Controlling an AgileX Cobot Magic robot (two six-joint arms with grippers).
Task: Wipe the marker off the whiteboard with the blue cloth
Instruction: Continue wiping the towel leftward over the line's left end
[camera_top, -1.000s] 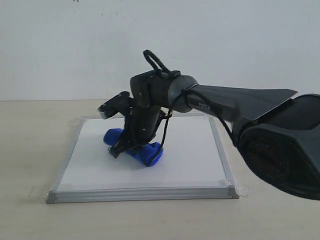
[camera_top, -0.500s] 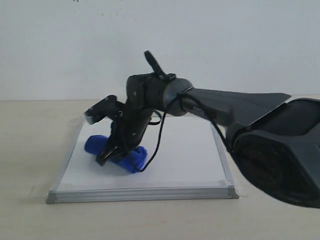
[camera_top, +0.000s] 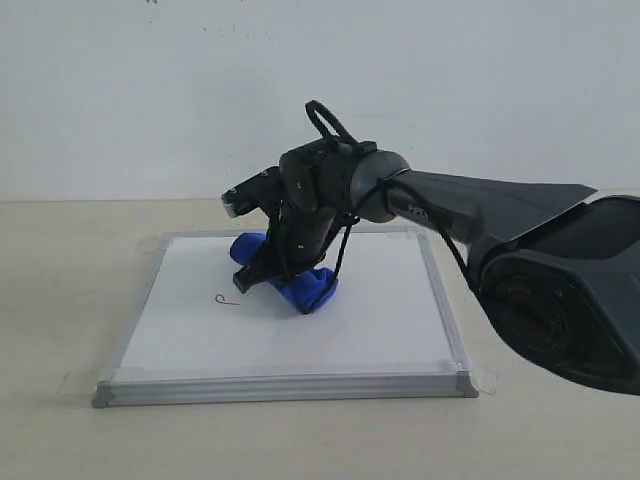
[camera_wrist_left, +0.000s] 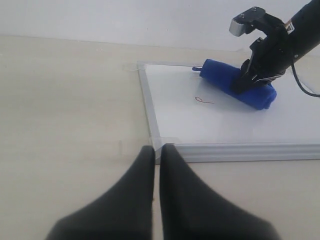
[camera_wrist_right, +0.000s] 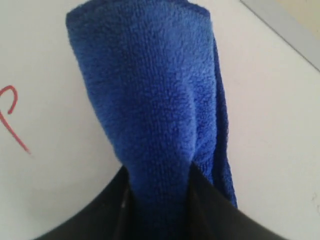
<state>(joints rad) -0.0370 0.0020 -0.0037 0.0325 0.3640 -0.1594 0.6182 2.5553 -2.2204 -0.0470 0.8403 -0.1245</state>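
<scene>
A pale beige surface carries the whiteboard, which lies flat inside its thin metal frame. The right arm reaches over the board from the right. The blue cloth, a thick roll, rests on the board towards its far middle, clamped across its waist by the right pincer. The left pincer hangs over the bare surface just outside one board corner, its fingers pressed together on nothing. The marker, a short red stroke with a small loop, lies just left of the cloth, not touching it.
</scene>
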